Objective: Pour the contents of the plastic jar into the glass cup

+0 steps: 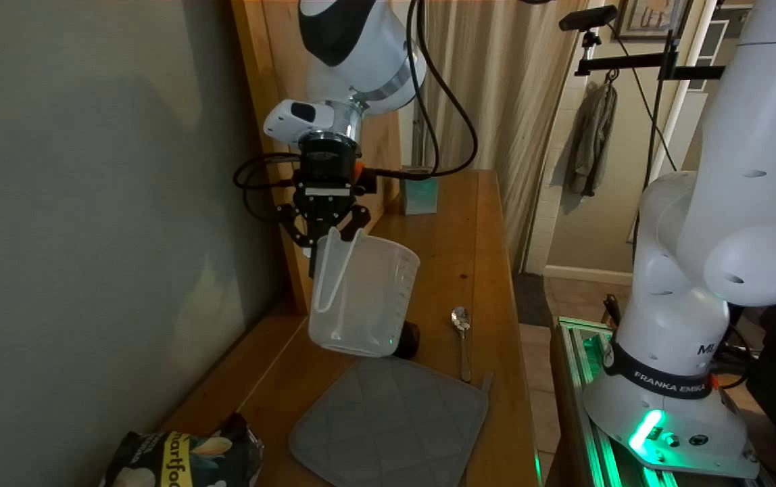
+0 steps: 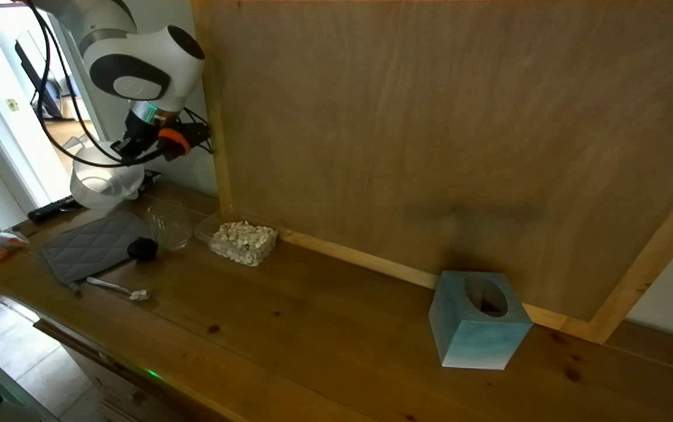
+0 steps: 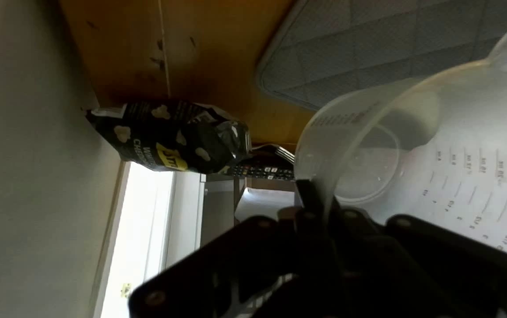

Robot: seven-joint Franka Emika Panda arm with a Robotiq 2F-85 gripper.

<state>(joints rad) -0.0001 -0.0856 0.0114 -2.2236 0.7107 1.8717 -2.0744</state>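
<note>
Plainly, in the wrist view, the rim of the plastic jar [image 3: 425,176] is seen clamped between the fingers [image 3: 310,198]; printed measuring marks can be made out on its side. Past the rim, a grey quilted pad [image 3: 381,48] is shown on the wooden surface [image 3: 218,66], and a black snack bag [image 3: 165,137] is seen lying along the edge that is met by the grey wall [image 3: 28,145].

In an exterior view, the jar is held tilted and raised, its base lined up with the far corner of the pad. A small dark object [image 1: 409,340] is partly hidden behind it. A spoon [image 1: 464,352], its bowl filled with pale bits [image 1: 459,318], is laid just beside the pad, near the open long edge. Toward the far end, a blue-green box [image 1: 420,197] is set.

In an exterior view, the glass cup [image 2: 170,228] is seen resting on the surface, apart from the jar, between the pad and a clear container [image 2: 232,255] of pale flakes [image 2: 244,233]; that container is placed at the back edge, close to a wooden panel [image 2: 401,146]. The dark object is seen just beside the cup; whether they touch cannot be told.
</note>
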